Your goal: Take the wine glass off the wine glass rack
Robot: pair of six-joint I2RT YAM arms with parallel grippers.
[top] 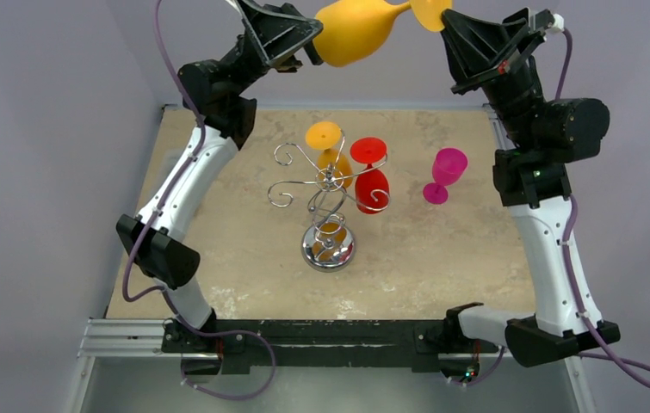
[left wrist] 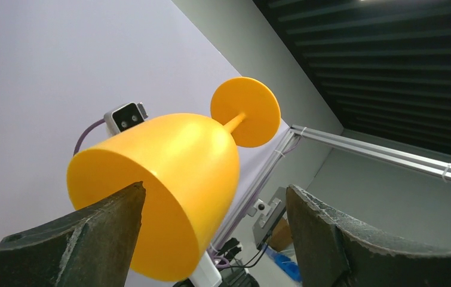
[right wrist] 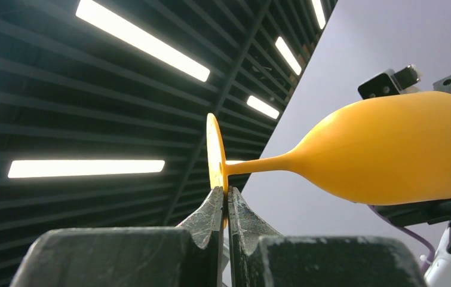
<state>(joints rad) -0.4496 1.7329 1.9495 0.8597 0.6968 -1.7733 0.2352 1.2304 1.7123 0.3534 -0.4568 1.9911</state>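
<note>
Your left tool (left wrist: 215, 191) gaped open around the bowl of the orange wine glass (top: 357, 30), which was raised well apart from the wine glass rack (top: 328, 202); the top view cropped its foot. Your right tool (right wrist: 227, 197) pinched that foot's rim. A second orange glass (top: 325, 142) and a red glass (top: 371, 185) hung on the rack, and a pink glass (top: 443, 172) stood on the counter (top: 442, 258).

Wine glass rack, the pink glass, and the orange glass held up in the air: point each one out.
wine glass rack (top: 330, 255): top external view, on its round domed base.
pink glass (top: 448, 164): top external view, on its bowl.
raised orange glass (left wrist: 169, 173): left wrist view, on its bowl.
</note>
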